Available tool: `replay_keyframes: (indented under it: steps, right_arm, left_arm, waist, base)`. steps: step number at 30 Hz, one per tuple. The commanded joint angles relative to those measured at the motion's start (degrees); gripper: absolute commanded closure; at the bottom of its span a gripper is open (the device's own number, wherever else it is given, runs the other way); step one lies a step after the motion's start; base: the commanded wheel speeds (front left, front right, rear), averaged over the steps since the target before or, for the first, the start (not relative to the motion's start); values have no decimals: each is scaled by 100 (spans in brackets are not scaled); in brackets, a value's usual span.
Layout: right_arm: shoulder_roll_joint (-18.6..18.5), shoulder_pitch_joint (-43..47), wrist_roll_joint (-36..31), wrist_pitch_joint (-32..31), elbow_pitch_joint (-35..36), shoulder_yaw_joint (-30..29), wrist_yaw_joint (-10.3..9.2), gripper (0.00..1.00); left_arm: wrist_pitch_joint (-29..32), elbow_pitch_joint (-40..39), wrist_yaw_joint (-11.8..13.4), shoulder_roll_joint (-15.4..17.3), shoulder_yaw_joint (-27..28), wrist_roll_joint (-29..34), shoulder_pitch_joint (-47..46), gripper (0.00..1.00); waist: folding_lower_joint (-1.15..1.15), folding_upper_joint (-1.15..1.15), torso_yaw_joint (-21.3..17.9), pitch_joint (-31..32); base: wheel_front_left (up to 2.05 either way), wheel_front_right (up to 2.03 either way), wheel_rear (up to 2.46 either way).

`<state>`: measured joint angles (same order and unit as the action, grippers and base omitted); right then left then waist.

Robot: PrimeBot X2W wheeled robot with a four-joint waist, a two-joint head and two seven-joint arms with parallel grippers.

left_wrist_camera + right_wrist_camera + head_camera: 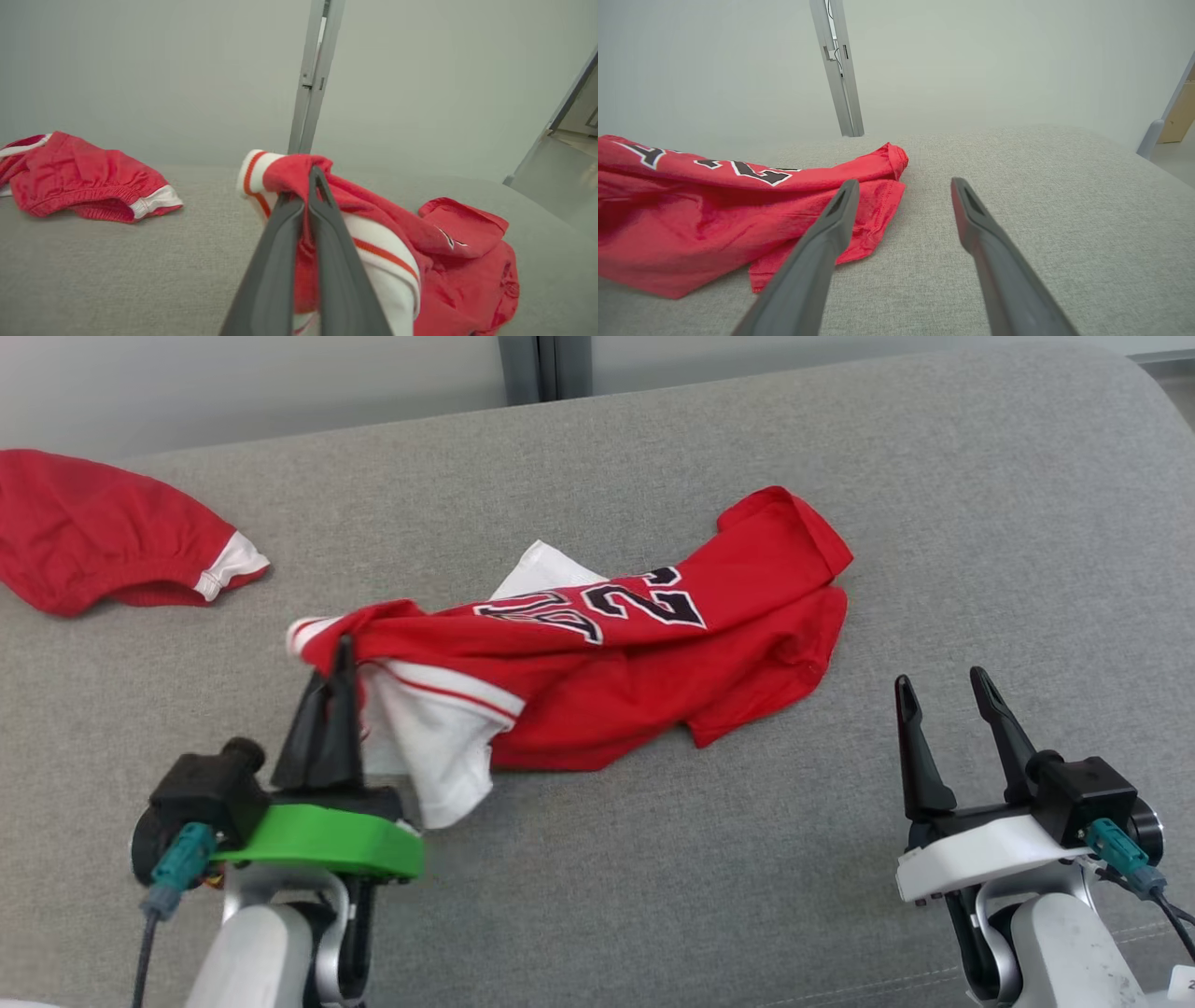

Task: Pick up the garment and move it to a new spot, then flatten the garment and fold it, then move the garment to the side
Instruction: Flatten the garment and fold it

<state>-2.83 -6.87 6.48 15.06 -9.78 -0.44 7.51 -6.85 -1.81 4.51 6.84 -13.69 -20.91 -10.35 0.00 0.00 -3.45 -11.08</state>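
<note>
Grey cushion (934,523) bears two garments: jersey (653,691), shorts (93,532).

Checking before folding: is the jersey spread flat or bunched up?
Bunched. The jersey lies crumpled in overlapping layers, white inside showing, and the left gripper is shut on one raised striped edge.

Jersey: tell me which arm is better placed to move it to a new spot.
Left. The left gripper is shut on a striped edge of the jersey; the right gripper stands open, apart from the cloth.
</note>
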Motion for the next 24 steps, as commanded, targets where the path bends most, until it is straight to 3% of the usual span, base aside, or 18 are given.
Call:
replay_keyframes:
  steps: [1, 7, 13, 14, 15, 16, 17, 24]
  right_arm:
    - [-11, -70, 11, 18, 14, -4, -4, 0]
    - [-11, -111, -103, 18, -37, -81, -4, 0]
    - [-11, -127, -175, 18, -105, -62, -4, 0]
    - [-11, -122, -185, 18, -114, -53, -4, 0]
    - [-11, -113, -187, 18, -121, -49, -4, 0]
    - [-11, -94, -203, 18, -130, -45, -4, 0]
    - [-11, -77, -220, 18, -136, -44, -4, 0]
    - [-11, 69, -365, 18, -173, -137, -4, 0]
  left_arm:
    - [-104, 230, 52, 45, 184, -144, 73, 100]
    - [-501, 1502, 114, 189, 849, -519, -63, 100]
    - [-726, 2661, 9, 193, 1067, -628, -297, 100]
    - [-750, 2830, -14, 151, 1090, -653, -335, 83]
    - [-775, 2967, -46, 126, 1106, -664, -363, 58]
    - [-800, 3108, -73, 106, 1121, -650, -392, 16]
    - [-804, 3186, -91, 96, 1140, -614, -423, 0]
    - [-833, 2230, -286, -109, 1456, 33, -266, 0]
  waist:
    - [0, 0, 2, -83]
    - [0, 0, -6, -163]
    - [0, 0, -14, -137]
    - [0, 0, -16, -123]
    - [0, 0, -15, -109]
    - [0, 0, -12, -87]
    - [0, 0, -8, -67]
    - [0, 0, 173, 154]
  base:
    - [0, 0, 0]
    - [0, 0, 0]
    - [0, 0, 0]
    - [0, 0, 0]
    - [0, 0, 0]
    - [0, 0, 0]
    - [0, 0, 0]
    - [0, 0, 0]
